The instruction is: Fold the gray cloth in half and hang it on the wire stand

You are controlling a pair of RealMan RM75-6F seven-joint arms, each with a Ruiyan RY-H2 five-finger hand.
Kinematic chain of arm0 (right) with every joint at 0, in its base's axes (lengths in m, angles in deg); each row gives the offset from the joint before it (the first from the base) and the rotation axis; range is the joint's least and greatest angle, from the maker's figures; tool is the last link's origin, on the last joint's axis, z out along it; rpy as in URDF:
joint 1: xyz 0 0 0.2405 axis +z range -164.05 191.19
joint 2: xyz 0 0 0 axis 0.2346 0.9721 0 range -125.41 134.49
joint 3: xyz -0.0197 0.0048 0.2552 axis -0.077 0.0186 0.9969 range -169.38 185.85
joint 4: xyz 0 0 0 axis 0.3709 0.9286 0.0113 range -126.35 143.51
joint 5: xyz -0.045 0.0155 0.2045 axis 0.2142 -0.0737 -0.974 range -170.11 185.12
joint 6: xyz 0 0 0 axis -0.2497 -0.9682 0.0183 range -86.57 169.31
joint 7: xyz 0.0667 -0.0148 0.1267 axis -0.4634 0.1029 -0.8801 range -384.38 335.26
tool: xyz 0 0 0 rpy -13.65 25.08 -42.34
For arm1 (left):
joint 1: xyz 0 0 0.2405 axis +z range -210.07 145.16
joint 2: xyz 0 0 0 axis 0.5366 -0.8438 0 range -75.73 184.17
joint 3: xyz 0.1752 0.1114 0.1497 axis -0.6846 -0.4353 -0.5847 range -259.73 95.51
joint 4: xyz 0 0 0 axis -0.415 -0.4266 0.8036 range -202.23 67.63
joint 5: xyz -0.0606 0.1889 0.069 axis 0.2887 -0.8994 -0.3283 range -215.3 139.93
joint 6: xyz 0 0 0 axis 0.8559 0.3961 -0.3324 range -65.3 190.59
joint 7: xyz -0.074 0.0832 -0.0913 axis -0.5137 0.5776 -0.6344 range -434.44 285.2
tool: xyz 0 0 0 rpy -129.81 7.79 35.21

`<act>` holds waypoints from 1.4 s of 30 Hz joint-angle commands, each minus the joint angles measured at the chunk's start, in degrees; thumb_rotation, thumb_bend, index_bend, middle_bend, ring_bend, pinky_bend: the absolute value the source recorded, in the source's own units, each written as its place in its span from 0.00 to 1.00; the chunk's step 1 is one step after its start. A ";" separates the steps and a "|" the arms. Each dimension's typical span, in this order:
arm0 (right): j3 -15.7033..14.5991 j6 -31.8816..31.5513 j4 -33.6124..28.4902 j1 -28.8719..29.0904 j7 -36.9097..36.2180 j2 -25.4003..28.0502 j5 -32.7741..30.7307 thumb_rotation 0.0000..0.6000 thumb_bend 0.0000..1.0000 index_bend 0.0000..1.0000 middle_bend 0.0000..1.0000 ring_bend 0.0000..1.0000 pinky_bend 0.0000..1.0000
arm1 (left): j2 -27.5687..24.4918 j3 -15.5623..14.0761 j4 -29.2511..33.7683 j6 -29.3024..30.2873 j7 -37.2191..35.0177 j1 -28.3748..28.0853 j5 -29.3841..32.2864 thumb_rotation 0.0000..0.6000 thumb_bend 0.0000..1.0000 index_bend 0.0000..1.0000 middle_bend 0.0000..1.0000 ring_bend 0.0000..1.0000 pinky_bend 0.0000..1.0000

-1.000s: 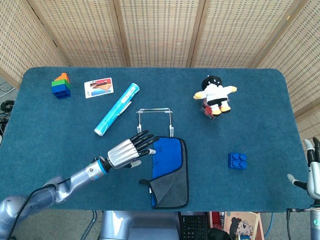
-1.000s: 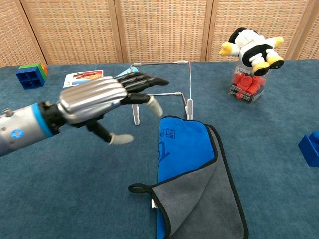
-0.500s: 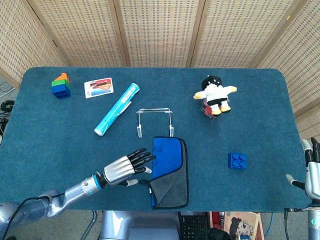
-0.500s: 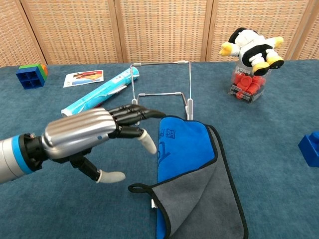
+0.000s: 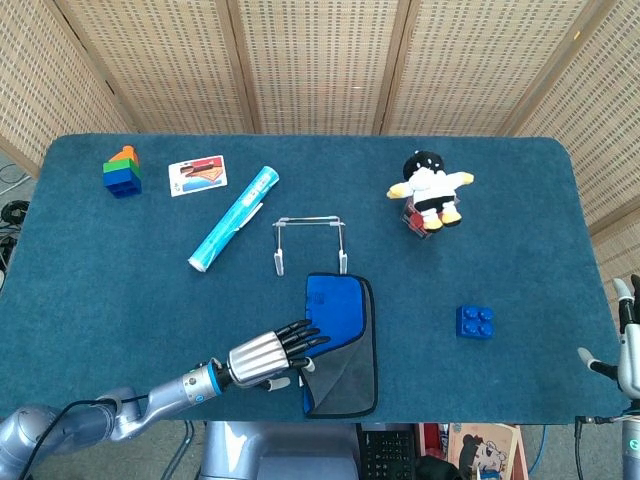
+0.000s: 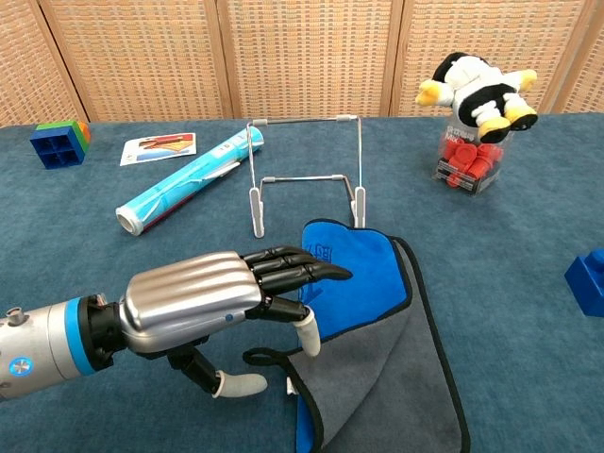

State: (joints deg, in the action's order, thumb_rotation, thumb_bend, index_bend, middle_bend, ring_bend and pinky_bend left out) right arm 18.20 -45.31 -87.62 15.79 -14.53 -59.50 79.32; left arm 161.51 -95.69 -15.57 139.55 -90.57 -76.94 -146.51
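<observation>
Chest view shows the left hand (image 6: 203,307) with fingers (image 6: 302,269) stretched and apart, grasping nothing — low over the gray cloth with blue lining (image 6: 363,330), lying on the table just before the wire stand (image 6: 304,179), probably to take its edge.

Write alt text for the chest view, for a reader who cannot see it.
The robot's left hand, fingers extended, reaches over the left edge of a folded blue-and-gray cloth on a blue table. Behind stand a wire stand, a rolled tube and a plush toy.
</observation>
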 commanded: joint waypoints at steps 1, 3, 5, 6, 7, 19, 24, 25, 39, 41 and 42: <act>0.05 -0.02 -0.02 -0.03 -0.16 0.10 -0.01 1.00 0.00 0.00 0.00 0.00 0.00 | 0.44 0.11 -0.31 -0.45 0.12 -0.08 -0.10 1.00 0.33 0.39 0.00 0.00 0.00; 0.06 -0.02 -0.01 -0.05 -0.25 0.15 -0.02 1.00 0.00 0.00 0.00 0.00 0.00 | 0.77 0.20 -0.57 -0.80 0.31 -0.18 -0.17 1.00 0.33 0.39 0.00 0.00 0.00; 0.07 0.00 0.01 -0.06 -0.39 0.22 0.00 1.00 0.00 0.00 0.00 0.00 0.00 | 1.27 0.43 -0.92 -1.08 0.68 -0.31 -0.25 1.00 0.34 0.39 0.00 0.00 0.00; 0.08 -0.04 0.01 -0.08 -0.46 0.25 0.03 1.00 0.00 0.00 0.00 0.00 0.00 | 1.58 0.55 -1.14 -1.17 0.86 -0.29 -0.25 1.00 0.34 0.39 0.00 0.00 0.00; 0.08 -0.07 0.02 -0.09 -0.50 0.28 0.07 1.00 0.00 0.00 0.00 0.00 0.00 | 1.86 0.63 -1.35 -1.28 0.98 -0.28 -0.26 1.00 0.34 0.39 0.00 0.00 0.00; 0.07 0.04 0.08 -0.07 -0.61 0.33 0.04 1.00 0.00 0.00 0.00 0.00 0.00 | 5.26 1.75 -4.31 -3.14 2.35 -0.88 -0.18 1.00 0.46 0.40 0.00 0.00 0.00; 0.08 0.07 0.07 -0.11 -0.82 0.41 0.03 1.00 0.00 0.00 0.00 0.00 0.00 | 5.90 2.27 -4.36 -3.08 2.60 -1.32 -0.26 1.00 0.50 0.42 0.00 0.00 0.00; 0.08 0.07 0.09 -0.11 -0.84 0.42 0.04 1.00 0.00 0.00 0.00 0.00 0.00 | 5.90 2.31 -4.33 -3.02 2.61 -1.34 -0.27 1.00 0.50 0.42 0.00 0.00 0.00; -0.04 -0.02 0.01 -0.14 -0.81 0.44 0.31 1.00 0.00 0.00 0.00 0.00 0.00 | 7.01 3.38 -4.98 -0.42 4.13 -2.41 -1.62 1.00 0.50 0.71 0.00 0.00 0.00; -0.05 0.02 0.03 -0.11 -0.77 0.41 0.32 1.00 0.00 0.00 0.00 0.00 0.00 | 7.18 3.41 -5.16 -0.21 4.27 -2.65 -1.90 1.00 0.50 0.71 0.00 0.00 0.00; -0.07 0.05 0.04 -0.10 -0.73 0.39 0.30 1.00 0.00 0.00 0.00 0.00 0.00 | 7.35 3.42 -5.33 0.01 4.44 -2.89 -2.20 1.00 0.50 0.71 0.00 0.00 0.00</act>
State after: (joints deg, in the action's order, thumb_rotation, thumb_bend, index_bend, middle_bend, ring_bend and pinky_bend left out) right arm 18.14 -45.27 -87.59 15.69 -15.25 -59.11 79.62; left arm 168.72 -92.31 -20.76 139.44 -86.25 -79.69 -148.55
